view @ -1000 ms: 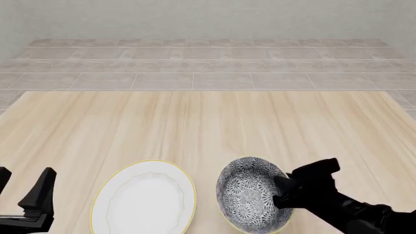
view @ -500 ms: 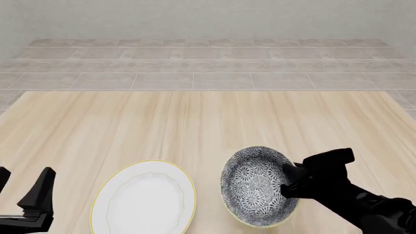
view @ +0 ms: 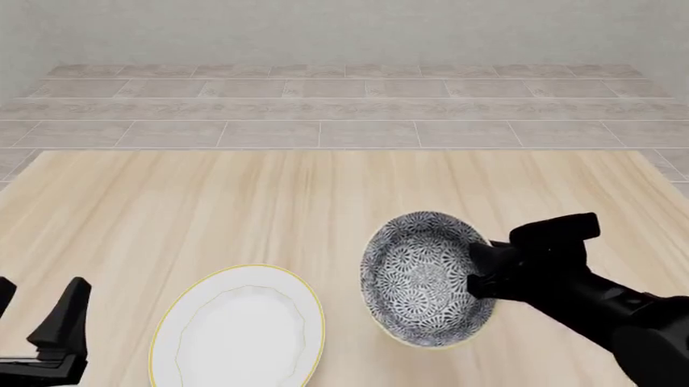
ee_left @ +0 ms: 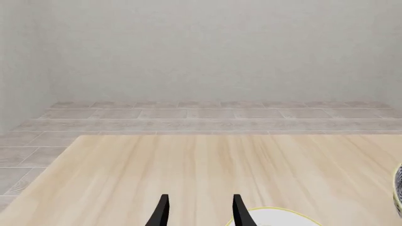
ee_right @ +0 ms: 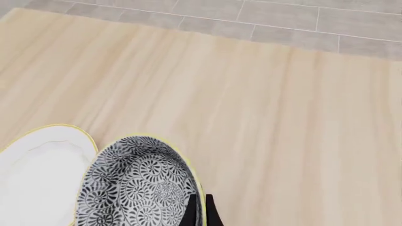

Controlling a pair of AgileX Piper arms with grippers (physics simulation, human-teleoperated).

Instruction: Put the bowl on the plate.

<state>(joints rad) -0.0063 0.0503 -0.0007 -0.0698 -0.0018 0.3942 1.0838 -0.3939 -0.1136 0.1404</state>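
The bowl [view: 420, 278], dark floral inside with a pale yellow rim, hangs tilted above the table, right of the plate [view: 239, 326]. My right gripper [view: 479, 278] is shut on the bowl's right rim; the right wrist view shows its fingertips [ee_right: 199, 209] pinched over the rim of the bowl [ee_right: 135, 183], with the plate [ee_right: 37, 174] beside it. The white, yellow-rimmed plate lies flat near the table's front edge. My left gripper [view: 38, 310] stands open at the front left, holding nothing; in its wrist view [ee_left: 199, 212] the plate's edge [ee_left: 276, 217] peeks in.
The light wooden table [view: 269, 201] stretches back to a grey tiled floor [view: 344, 113] and a pale wall. A sliver of the bowl [ee_left: 398, 188] shows at the edge of the left wrist view.
My right gripper has lifted the bowl off the table and carried it up and slightly away from me. The plate and left arm have stayed put.
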